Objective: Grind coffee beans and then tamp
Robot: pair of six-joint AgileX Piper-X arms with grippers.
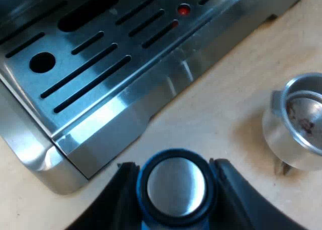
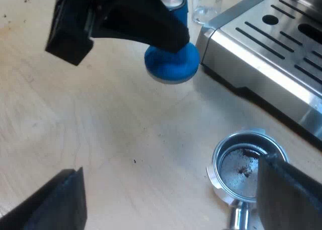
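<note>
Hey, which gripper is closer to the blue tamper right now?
Left. The left gripper has its fingers closed around the blue tamper beside the espresso machine. The right gripper is open over the metal holder on the table, apart from the tamper.

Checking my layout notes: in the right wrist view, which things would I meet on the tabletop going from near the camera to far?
Nearest first: metal holder → blue tamper → measuring glass.
</note>
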